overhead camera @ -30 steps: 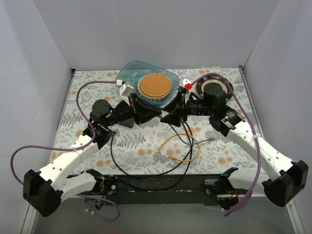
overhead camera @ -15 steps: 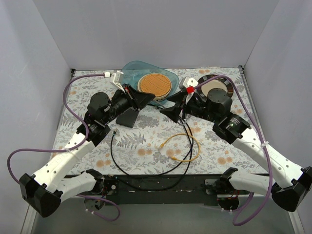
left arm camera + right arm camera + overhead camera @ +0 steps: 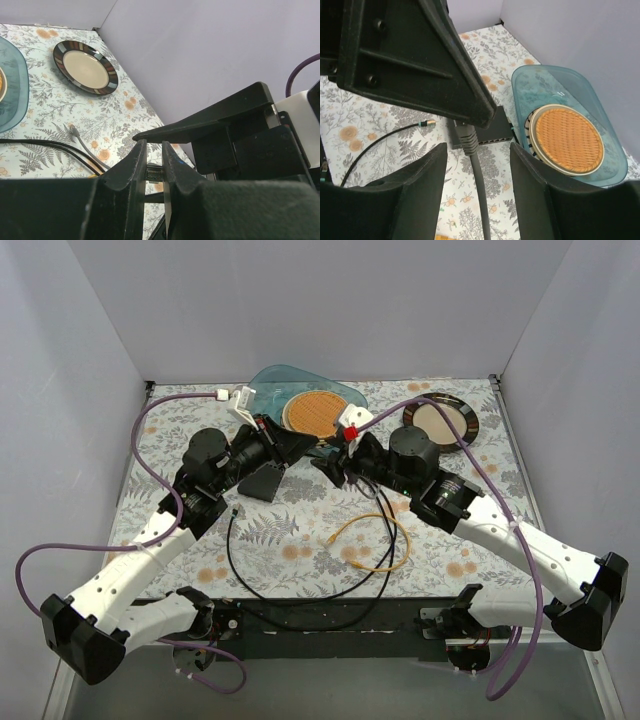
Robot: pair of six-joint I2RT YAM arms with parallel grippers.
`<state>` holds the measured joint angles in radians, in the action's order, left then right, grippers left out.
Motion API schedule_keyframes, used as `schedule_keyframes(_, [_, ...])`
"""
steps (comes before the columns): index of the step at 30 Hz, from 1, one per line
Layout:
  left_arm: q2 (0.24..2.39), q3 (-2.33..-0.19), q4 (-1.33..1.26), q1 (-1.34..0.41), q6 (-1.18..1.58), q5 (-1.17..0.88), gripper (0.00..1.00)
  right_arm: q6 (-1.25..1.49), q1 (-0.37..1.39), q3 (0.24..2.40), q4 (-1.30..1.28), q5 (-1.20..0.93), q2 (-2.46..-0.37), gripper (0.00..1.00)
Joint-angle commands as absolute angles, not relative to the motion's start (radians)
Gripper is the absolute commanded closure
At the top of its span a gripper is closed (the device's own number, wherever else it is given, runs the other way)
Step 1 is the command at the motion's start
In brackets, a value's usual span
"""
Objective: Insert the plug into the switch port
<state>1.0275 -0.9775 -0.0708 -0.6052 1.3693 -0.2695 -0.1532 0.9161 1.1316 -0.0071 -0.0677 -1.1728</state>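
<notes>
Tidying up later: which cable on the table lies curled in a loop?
The yellow cable, curled into a loop; the black cable sweeps in one long open arc.

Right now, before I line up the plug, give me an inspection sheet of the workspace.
Surface: floral table cover, flat; no spills seen.
Job's things: switch lies on the cover below the left arm; grey plug is off the cover, not seen seated in a port.
Clutter: teal tray holding a woven disc; dark-rimmed plate at back right.
Grippers: left gripper shut on the plug; right gripper open, holding nothing, close in front of it.
Cables: grey cable hangs from the plug; black cable and yellow cable lie loose on the cover.
Surroundings: plain grey walls; nothing else seen.
</notes>
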Motion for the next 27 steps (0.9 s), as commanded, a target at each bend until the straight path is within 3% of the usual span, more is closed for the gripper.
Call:
schedule_keyframes(1, [1.032, -1.020, -0.069, -0.611, 1.368, -0.281, 1.00, -0.178, 0.923, 1.163, 0.107, -0.006, -1.166, 0.43])
schedule_keyframes(4, [1.034, -1.020, -0.068, -0.611, 1.367, -0.284, 1.00, -0.183, 0.923, 1.157, 0.124, -0.008, -1.167, 0.55])
schedule_keyframes(7, [1.035, -1.020, -0.069, -0.611, 1.367, -0.285, 1.00, -0.184, 0.925, 1.160, 0.133, -0.024, -1.178, 0.76])
schedule_keyframes(8, [1.035, -1.020, -0.068, -0.611, 1.365, -0.287, 1.00, -0.187, 0.925, 1.169, 0.129, -0.031, -1.189, 0.89])
schedule_keyframes(9, [1.034, -1.020, -0.071, -0.611, 1.364, -0.288, 1.00, -0.193, 0.925, 1.173, 0.114, -0.035, -1.195, 0.95])
schedule_keyframes(12, [1.028, -1.014, -0.080, -0.611, 1.347, -0.299, 0.99, -0.207, 0.925, 1.193, 0.080, -0.060, -1.210, 0.99])
schedule_keyframes(13, [1.023, -1.011, -0.084, -0.611, 1.339, -0.305, 0.92, -0.210, 0.925, 1.195, 0.075, -0.075, -1.210, 0.99])
schedule_keyframes(14, [1.019, -1.006, -0.097, -0.611, 1.332, -0.311, 0.78, -0.215, 0.923, 1.196, 0.071, -0.084, -1.212, 0.99])
schedule_keyframes(15, [1.006, -1.000, -0.106, -0.611, 1.298, -0.324, 0.60, -0.222, 0.923, 1.206, 0.058, -0.089, -1.213, 0.99])
schedule_keyframes(16, [0.999, -0.990, -0.112, -0.611, 1.280, -0.342, 0.29, -0.232, 0.923, 1.212, 0.029, -0.098, -1.215, 0.99])
schedule_keyframes(17, [0.991, -0.983, -0.112, -0.611, 1.261, -0.348, 0.12, -0.236, 0.914, 1.222, 0.009, -0.116, -1.224, 0.99])
schedule_keyframes(18, [0.979, -0.976, -0.115, -0.611, 1.241, -0.354, 0.02, -0.238, 0.907, 1.244, 0.002, -0.135, -1.230, 0.99])
schedule_keyframes(27, [0.890, -0.888, -0.127, -0.611, 1.079, -0.328, 0.02, -0.155, 0.649, 1.310, -0.134, -0.765, -1.315, 0.99])
